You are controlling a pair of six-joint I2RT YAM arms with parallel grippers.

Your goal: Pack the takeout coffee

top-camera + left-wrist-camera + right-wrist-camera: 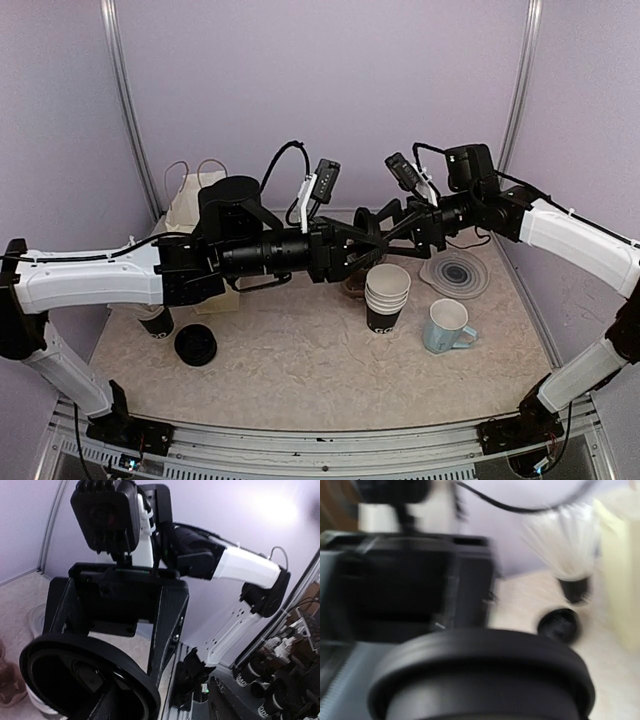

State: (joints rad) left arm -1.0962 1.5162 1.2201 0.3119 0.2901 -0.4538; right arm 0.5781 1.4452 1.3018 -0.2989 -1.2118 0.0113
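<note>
Right claw (376, 228), spread wide, spans black lid (75, 641) — left claw (352, 252) alongside.

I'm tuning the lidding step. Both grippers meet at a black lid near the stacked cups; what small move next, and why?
Probably ease the black lid down toward the open top of the stacked cups, turning it level first. The left gripper and right gripper meet at the lid in the air, and the top cup is uncovered. Which gripper grips it is unclear.
</note>
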